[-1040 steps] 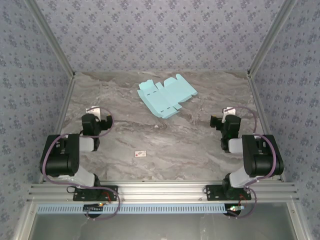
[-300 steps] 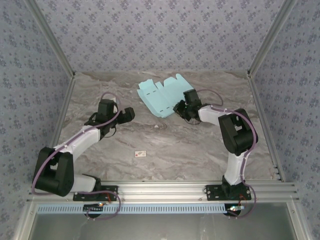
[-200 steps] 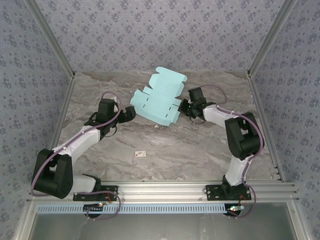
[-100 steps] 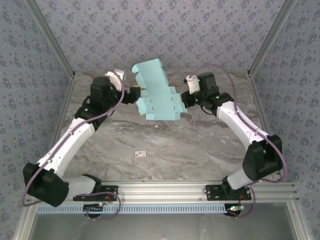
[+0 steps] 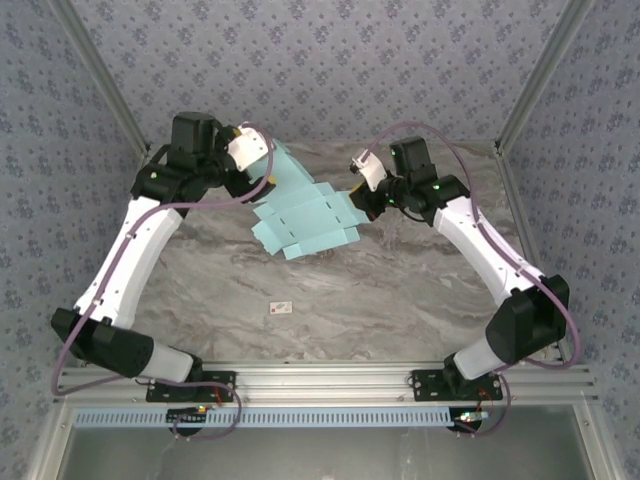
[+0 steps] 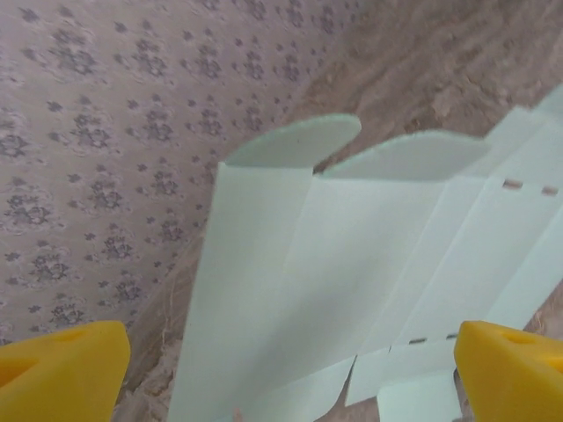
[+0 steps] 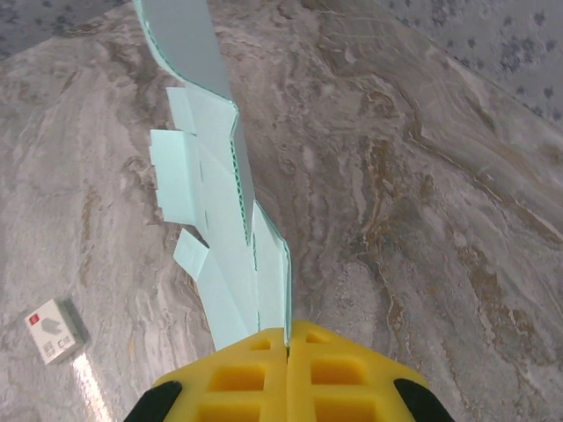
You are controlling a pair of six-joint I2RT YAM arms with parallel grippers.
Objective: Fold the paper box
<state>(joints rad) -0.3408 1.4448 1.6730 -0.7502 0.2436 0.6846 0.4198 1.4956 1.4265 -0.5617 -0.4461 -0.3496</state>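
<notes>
The paper box [image 5: 300,215], a flat sheet, hangs above the table's [image 5: 420,300] far half. From its wrist camera, the right gripper [image 7: 288,341] pinches the sheet's edge. The left gripper's [image 5: 265,178] own camera shows yellow pads [image 6: 62,369] spread wide before the sheet.

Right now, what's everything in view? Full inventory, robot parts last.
paper box: one, mint, flat die-cut sheet held above the table between the arms
tag: one, white with red mark, on the table's near half
table: one, grey marble top
walls: three, blue-grey floral pattern, at left, back and right
rail: one, aluminium, along the near edge
left gripper: one, yellow pads, open, facing the sheet
right gripper: one, yellow pads, shut on the paper box's edge
</notes>
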